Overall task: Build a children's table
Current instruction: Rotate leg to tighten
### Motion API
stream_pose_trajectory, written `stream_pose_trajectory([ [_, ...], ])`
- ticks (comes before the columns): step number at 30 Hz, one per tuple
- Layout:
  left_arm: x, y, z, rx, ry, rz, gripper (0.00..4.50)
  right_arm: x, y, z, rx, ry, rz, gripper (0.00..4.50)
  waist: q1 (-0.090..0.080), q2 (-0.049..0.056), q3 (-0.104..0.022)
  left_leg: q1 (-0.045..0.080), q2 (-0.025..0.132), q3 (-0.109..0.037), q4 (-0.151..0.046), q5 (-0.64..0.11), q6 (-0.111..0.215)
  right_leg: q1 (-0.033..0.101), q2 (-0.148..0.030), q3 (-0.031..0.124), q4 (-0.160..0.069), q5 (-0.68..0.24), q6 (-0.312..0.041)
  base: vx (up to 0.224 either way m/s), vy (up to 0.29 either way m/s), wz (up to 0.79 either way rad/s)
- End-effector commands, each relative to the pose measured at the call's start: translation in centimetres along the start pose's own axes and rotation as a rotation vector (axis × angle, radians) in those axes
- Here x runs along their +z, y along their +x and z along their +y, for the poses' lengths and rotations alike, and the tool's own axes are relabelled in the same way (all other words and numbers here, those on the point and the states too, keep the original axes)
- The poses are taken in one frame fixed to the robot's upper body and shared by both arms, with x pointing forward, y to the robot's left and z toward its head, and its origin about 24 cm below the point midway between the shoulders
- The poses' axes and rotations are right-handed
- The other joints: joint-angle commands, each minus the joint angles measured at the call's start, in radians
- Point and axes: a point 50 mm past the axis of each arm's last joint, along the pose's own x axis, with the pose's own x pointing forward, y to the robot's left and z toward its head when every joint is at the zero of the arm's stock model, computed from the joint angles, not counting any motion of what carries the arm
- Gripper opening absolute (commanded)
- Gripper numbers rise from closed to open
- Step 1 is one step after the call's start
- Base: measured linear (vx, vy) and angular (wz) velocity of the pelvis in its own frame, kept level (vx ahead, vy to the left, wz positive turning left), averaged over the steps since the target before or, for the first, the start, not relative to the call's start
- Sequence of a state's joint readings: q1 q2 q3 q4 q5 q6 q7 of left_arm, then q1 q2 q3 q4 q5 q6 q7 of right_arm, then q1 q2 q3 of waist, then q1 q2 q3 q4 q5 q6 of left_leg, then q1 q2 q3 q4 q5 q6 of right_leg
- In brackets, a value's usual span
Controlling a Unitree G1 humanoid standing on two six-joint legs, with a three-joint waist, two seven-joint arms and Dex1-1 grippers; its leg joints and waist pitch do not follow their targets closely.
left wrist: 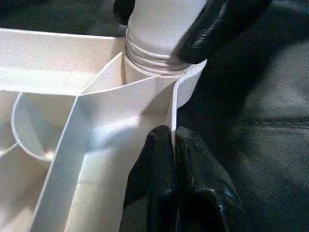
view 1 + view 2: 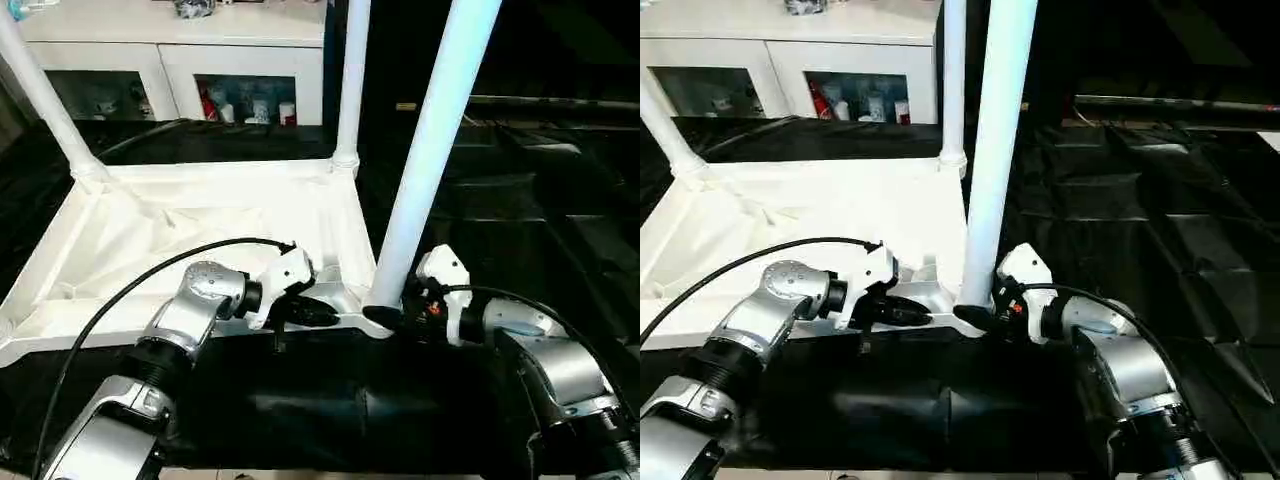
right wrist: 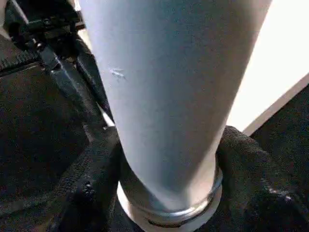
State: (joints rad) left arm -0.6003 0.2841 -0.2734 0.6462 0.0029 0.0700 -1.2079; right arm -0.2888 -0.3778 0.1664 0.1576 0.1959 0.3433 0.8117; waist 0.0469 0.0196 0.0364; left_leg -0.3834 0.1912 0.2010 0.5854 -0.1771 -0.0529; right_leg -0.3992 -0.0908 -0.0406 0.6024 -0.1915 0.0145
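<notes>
My right gripper (image 2: 385, 318) straddles the foot of the near leg (image 2: 430, 150), one black finger on each side of the tube just above its threaded collar; the wrist view shows the fingers hugging it, so I take this as a grip on the leg, though I can't tell how firm. From there the leg rises almost straight up, leaning slightly away to my right, its long axis standing out of the corner socket (image 1: 186, 89) right below my fingers. Threads show above the socket's lip, so I judge the leg isn't fully seated, and the next move is a turn about that upright axis.

My left gripper (image 2: 318, 316) is just beside, pinched shut on the rim (image 1: 172, 104) of the top (image 2: 180, 250) next to that socket, steadying it. The top lies upside down on the black cloth (image 2: 560, 200), two more legs standing at its far corners.
</notes>
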Motion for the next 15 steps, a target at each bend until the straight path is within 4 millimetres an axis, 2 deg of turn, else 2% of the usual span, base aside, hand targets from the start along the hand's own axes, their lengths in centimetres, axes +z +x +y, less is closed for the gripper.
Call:
stream_pose_trajectory([
  [1, -0.3, 1.3, -0.3, 0.019, -0.033, -0.012, 0.00, -1.5, 0.3, -0.6, -0.127, 0.047, 0.066, 2.58, 0.000, -0.015, -0.050, 0.017, 0.036, -0.017, -0.068, -0.220, 0.047, 0.037, -0.049, 0.031, -0.075, -0.215, -0.233, 0.000, 0.000, 0.00],
  [4, -0.1, 2.5, 0.1, 0.103, -0.047, -0.005, 0.00, -2.3, 1.3, -0.3, -0.229, 0.116, 0.068, 2.57, -0.006, -0.016, -0.048, 0.021, 0.035, -0.020, -0.073, -0.270, 0.018, 0.035, -0.049, 0.032, -0.085, -0.303, -0.201, 0.000, 0.000, 0.00],
  [5, 0.1, 3.0, 0.2, 0.140, -0.052, 0.000, 0.00, -2.5, 1.8, -0.1, -0.275, 0.144, 0.068, 2.57, -0.009, -0.014, -0.045, 0.024, 0.034, -0.019, -0.074, -0.290, 0.010, 0.027, -0.048, 0.033, -0.089, -0.332, -0.192, 0.000, 0.000, 0.00],
  [8, 1.0, 5.4, 0.7, 0.289, -0.102, -0.002, 0.00, -3.4, 3.5, 0.6, -0.466, 0.282, 0.069, 2.57, -0.014, -0.015, -0.041, 0.028, 0.033, -0.026, -0.080, -0.348, -0.020, 0.022, -0.049, 0.032, -0.100, -0.431, -0.155, 0.000, 0.000, 0.00],
  [9, 1.2, 5.7, 0.8, 0.305, -0.108, -0.004, 0.00, -3.5, 3.8, 0.6, -0.493, 0.298, 0.070, 2.56, -0.016, -0.016, -0.034, 0.041, 0.031, -0.027, -0.082, -0.410, -0.031, 0.012, -0.050, 0.029, -0.113, -0.516, -0.139, 0.000, 0.000, 0.00],
  [10, 1.4, 6.1, 0.8, 0.333, -0.114, -0.004, 0.00, -3.4, 4.0, 0.6, -0.537, 0.327, 0.062, 2.56, -0.018, -0.016, -0.031, 0.045, 0.029, -0.031, -0.081, -0.440, -0.035, 0.012, -0.052, 0.025, -0.119, -0.567, -0.125, 0.000, 0.000, 0.00],
  [11, 1.6, 6.4, 0.9, 0.352, -0.116, -0.003, 0.00, -3.4, 4.2, 0.5, -0.564, 0.345, 0.057, 2.56, -0.020, -0.010, -0.029, 0.055, 0.027, -0.036, -0.081, -0.484, -0.040, 0.007, -0.054, 0.021, -0.132, -0.639, -0.098, 0.000, 0.000, 0.00],
  [12, 1.9, 6.7, 0.9, 0.366, -0.116, -0.007, 0.00, -3.2, 4.4, 0.4, -0.590, 0.375, 0.041, 2.56, -0.023, -0.013, -0.033, 0.054, 0.026, -0.041, -0.083, -0.496, -0.041, 0.012, -0.054, 0.018, -0.135, -0.649, -0.078, 0.000, 0.000, 0.00],
  [13, 2.1, 7.1, 0.8, 0.364, -0.110, -0.014, 0.00, -2.9, 4.6, 0.2, -0.611, 0.395, 0.026, 2.56, -0.024, -0.012, -0.034, 0.052, 0.027, -0.043, -0.086, -0.495, -0.041, 0.014, -0.054, 0.019, -0.134, -0.635, -0.076, 0.000, 0.000, 0.00],
  [15, 2.5, 7.4, 0.6, 0.347, -0.100, -0.024, 0.00, -2.5, 4.9, 0.0, -0.635, 0.406, 0.009, 2.56, -0.024, -0.010, -0.042, 0.044, 0.029, -0.043, -0.096, -0.452, -0.032, 0.024, -0.052, 0.022, -0.129, -0.529, -0.088, 0.000, 0.000, 0.00],
])
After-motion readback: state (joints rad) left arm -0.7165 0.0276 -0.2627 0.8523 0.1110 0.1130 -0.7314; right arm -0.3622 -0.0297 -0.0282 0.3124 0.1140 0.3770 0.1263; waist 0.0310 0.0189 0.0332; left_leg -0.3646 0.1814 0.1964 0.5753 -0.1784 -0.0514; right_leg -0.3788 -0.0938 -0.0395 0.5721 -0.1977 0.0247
